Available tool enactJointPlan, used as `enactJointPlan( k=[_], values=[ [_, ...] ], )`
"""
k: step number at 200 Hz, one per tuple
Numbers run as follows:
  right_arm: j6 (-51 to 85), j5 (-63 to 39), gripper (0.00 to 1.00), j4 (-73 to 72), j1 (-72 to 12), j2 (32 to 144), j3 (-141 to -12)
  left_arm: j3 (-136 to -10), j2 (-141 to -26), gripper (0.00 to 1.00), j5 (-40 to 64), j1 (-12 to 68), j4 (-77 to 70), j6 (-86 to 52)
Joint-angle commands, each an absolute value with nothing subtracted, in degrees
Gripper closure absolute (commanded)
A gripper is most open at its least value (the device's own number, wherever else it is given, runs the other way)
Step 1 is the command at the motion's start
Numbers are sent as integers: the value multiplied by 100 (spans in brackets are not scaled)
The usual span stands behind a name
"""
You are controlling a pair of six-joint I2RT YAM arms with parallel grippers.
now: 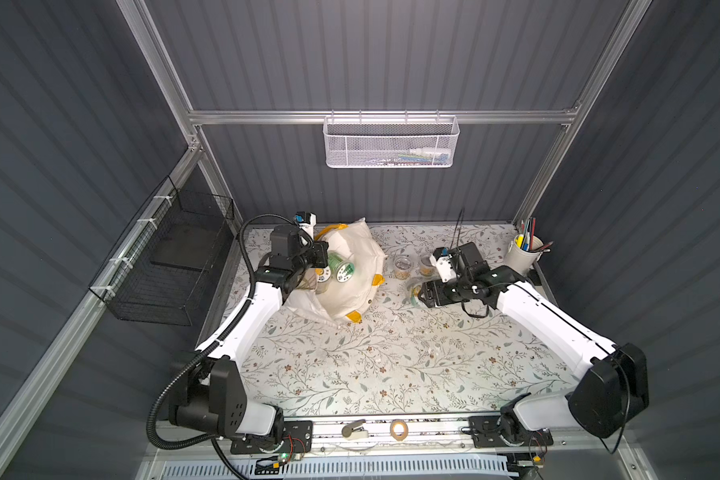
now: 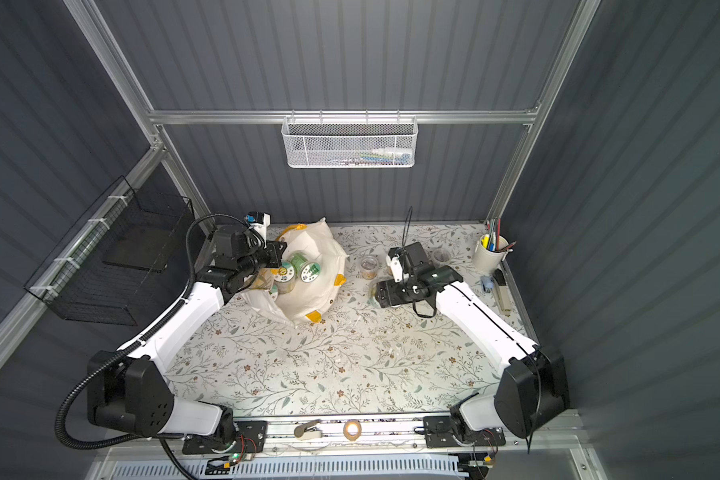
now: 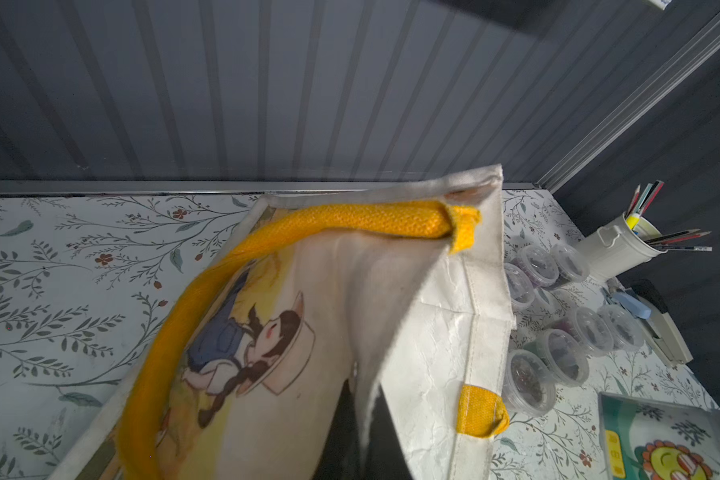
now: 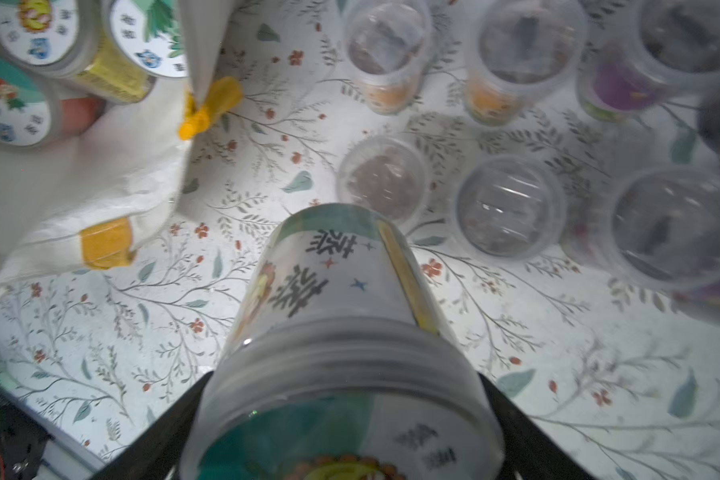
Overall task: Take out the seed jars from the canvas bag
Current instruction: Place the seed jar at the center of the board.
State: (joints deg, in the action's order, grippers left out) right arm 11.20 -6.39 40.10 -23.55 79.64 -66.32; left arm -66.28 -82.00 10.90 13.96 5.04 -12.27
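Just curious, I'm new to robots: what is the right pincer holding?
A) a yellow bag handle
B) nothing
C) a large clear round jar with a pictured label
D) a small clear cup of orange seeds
C: the right pincer grips the large clear round jar with a pictured label, between its black jaws.

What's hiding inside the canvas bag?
Three seed jars with green-and-white picture lids show in the open mouth of the canvas bag. Anything deeper down is covered by the cloth and by those jars, so I can't tell.
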Motion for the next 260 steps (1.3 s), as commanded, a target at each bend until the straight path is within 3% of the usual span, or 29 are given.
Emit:
enactJointPlan(
  k=[1, 87, 171, 207, 260],
  values=[
    [1219, -451, 14, 4469, -1957, 7824, -6516, -6822, -8267, 100, 1062, 1415, 461, -1116],
    [1178, 30, 15, 4744, -549, 7945, -6126, -6825, -8311, 100, 1156, 1415, 417, -1124],
    [1222, 1177, 13, 4715, -196, 8675, -6157, -6836, -8406, 100, 1275, 1415, 325, -1171],
    [1258, 973, 1, 4552, -179, 8758, -6172, -6826, -8407, 100, 1283, 1415, 300, -1169],
    [1270, 122, 1, 4182, -178, 7805, -6224, -6853, -8380, 100, 1262, 1415, 325, -1160]
  ],
)
